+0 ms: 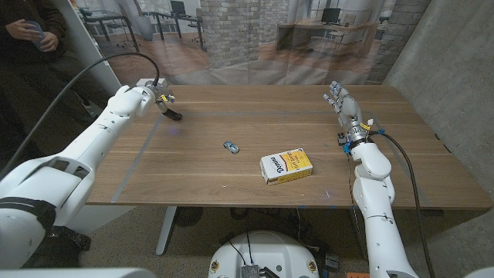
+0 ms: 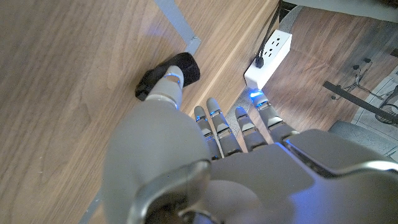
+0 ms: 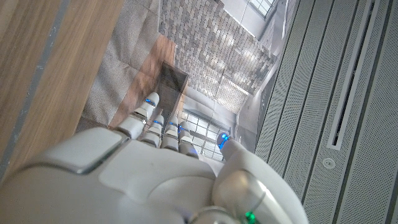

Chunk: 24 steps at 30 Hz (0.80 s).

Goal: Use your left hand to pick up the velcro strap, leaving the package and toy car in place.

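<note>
The robot's left hand (image 1: 151, 91), open, touched the small black velcro strap (image 1: 174, 115) with its thumb, the strap still lying on the wooden table (image 1: 193, 174), well left of the yellow-and-white rectangular package (image 1: 285, 166). The tiny blue-grey toy car (image 1: 230, 146) lay just left of that package. The right hand (image 1: 343, 103) stood beyond the package's right side, fingers extended and apart, holding nothing.
</note>
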Tool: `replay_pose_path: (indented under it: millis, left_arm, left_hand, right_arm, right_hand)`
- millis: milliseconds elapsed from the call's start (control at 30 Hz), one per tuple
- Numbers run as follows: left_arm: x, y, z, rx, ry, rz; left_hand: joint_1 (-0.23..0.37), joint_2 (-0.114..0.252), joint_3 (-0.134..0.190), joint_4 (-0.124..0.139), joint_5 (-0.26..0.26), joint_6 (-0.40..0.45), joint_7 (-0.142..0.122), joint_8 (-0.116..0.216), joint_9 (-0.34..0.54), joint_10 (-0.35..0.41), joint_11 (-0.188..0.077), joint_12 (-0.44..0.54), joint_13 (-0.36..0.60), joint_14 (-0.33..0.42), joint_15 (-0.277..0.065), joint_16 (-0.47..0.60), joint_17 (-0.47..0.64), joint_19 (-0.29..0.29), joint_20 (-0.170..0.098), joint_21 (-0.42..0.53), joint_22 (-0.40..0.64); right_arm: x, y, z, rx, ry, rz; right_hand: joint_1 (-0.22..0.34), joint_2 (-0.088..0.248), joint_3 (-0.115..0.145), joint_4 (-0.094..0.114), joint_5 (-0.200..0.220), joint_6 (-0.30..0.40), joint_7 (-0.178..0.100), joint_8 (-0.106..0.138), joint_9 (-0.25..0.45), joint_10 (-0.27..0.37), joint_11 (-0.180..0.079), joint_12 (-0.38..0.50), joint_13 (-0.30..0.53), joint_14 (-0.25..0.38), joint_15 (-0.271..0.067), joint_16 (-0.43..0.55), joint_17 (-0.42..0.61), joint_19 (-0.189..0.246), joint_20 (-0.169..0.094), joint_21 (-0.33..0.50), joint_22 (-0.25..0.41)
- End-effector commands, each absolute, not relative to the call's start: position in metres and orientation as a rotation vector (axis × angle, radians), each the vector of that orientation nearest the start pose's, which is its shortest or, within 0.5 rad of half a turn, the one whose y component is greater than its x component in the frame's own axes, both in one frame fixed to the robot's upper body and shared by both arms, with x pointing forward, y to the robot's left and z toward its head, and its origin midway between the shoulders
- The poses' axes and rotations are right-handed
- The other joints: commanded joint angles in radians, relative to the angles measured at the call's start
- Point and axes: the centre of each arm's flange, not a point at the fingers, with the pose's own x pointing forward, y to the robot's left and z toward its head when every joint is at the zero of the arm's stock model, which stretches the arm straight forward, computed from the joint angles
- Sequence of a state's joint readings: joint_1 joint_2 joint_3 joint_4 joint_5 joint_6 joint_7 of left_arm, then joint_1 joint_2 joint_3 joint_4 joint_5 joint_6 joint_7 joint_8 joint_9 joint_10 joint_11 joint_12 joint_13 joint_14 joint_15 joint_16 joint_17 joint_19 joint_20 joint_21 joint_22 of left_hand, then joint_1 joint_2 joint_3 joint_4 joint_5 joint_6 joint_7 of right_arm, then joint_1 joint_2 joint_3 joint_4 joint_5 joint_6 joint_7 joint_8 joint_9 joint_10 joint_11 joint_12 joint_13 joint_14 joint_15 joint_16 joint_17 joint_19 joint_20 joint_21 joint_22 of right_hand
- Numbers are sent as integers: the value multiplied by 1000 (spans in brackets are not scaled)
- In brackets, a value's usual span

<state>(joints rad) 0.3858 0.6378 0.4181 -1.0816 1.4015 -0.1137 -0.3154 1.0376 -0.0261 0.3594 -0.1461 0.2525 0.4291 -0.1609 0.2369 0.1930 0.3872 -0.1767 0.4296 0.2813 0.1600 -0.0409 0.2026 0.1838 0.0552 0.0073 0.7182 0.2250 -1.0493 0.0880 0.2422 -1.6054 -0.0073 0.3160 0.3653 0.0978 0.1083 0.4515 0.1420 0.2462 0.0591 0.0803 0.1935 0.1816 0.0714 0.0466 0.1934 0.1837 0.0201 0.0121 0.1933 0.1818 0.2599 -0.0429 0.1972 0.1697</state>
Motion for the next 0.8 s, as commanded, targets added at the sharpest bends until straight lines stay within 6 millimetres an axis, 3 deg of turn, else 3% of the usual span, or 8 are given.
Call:
replay_pose_path:
  millis: [33,333,467,733,800]
  left_arm:
    - [704,399,116,2157,-56,278]
    - [713,396,111,2164,-52,259]
    - [716,395,107,2165,-42,246]
    - [720,393,103,2167,-38,230]
    - [722,391,101,2177,-35,224]
  left_hand:
    - [18,2,-10,1,5,12,-1,-1,3,11,-4,9,4,10,-84,-1,3,7,-6,8,2]
    - [29,7,-19,0,5,25,-5,-1,3,21,-9,17,8,18,-87,-1,3,11,-10,17,3]
    - [36,10,-24,-1,5,34,-9,0,3,24,-10,20,10,23,-113,-1,3,14,-18,23,3]
    - [44,12,-34,-2,5,38,-10,-4,3,30,-12,27,14,26,-117,-3,3,14,-17,31,3]
    - [46,12,-36,-2,5,39,-11,-4,3,32,-12,28,15,26,-118,-4,3,14,-19,32,3]
  right_arm:
    - [570,-287,-12,-57,-857,89]
    - [569,-287,-11,-61,-857,84]
    - [569,-287,-11,-60,-856,82]
    - [569,-288,-11,-60,-856,79]
    - [569,-288,-11,-59,-856,77]
  right_hand:
    - [-8,35,7,-1,-5,9,4,2,3,11,2,0,3,9,-5,-2,2,10,-6,2,4]
    - [-8,35,8,-2,-5,9,3,1,3,12,1,0,3,9,-4,-2,2,10,-6,2,4]
    - [-8,35,9,-2,-5,10,3,1,3,11,2,0,3,9,-5,-3,2,10,-6,2,4]
    - [-8,34,9,-2,-5,9,4,1,3,11,2,0,3,9,-3,-3,2,9,-6,1,4]
    - [-9,34,10,-2,-5,17,-15,3,3,12,1,0,3,10,-4,-3,2,9,-6,1,4]
